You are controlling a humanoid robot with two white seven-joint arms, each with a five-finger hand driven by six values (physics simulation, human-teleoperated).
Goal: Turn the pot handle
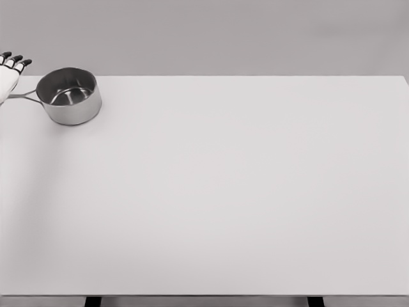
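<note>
white table (223,192), pot (69,96), left hand (9,75), grey wall (255,32)

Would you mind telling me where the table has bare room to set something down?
Nearly all of the white table is bare: everything right of the steel pot, across to the right edge, and everything in front of it, down to the near edge. The only crowded spot is the far left corner, where the pot's handle points left to the left hand.
</note>
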